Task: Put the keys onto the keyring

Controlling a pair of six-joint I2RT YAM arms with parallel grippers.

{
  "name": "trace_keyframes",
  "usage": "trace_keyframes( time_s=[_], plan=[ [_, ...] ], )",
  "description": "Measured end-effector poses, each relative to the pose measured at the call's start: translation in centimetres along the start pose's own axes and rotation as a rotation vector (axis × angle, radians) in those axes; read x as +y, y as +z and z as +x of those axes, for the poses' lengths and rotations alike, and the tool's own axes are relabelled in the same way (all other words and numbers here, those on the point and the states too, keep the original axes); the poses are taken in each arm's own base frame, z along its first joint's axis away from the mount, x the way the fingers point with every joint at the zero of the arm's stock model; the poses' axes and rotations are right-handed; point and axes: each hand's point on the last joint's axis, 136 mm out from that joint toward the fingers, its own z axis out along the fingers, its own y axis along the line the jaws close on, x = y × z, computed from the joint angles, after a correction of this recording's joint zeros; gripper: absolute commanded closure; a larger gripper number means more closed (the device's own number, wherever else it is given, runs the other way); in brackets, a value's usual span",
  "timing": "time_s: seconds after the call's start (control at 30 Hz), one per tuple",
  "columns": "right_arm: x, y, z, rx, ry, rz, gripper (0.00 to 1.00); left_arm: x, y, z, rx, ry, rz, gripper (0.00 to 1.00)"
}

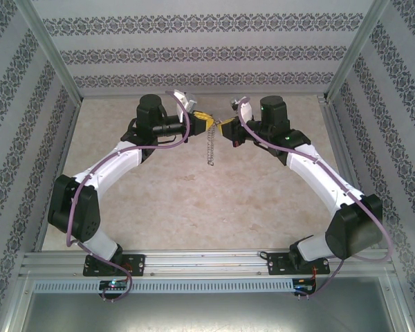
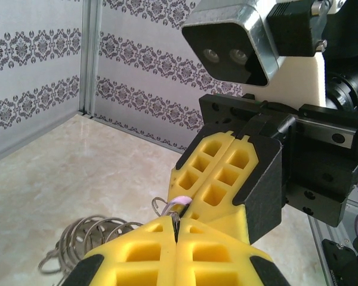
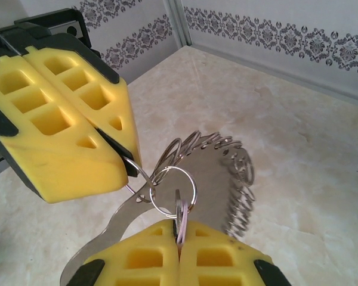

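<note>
**Claws tip to tip above the desk**

Clenched in the right claw [image 3: 179,233]: the lilac head of the key [image 3: 182,221], pinched at the very fingertips. Just above those tips, a small split ring [image 3: 194,189]. Clenched too, the left claw [image 3: 129,162], nipping a wire loop at the near end of the keyring [image 3: 243,170]. Below both tips, over the marbled desk [image 1: 194,207], scalloped loops hanging.
</note>
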Motion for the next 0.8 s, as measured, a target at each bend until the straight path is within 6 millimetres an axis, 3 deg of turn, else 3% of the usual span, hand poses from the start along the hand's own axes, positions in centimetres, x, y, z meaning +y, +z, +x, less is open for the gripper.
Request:
trace_keyframes(
  time_s=[0.8],
  plan=[
    [0.38,-0.10,-0.84,-0.023,-0.014,-0.015,1.00,-0.03,0.01,-0.09,-0.001,0.002,0.001,1.00]
  ],
)
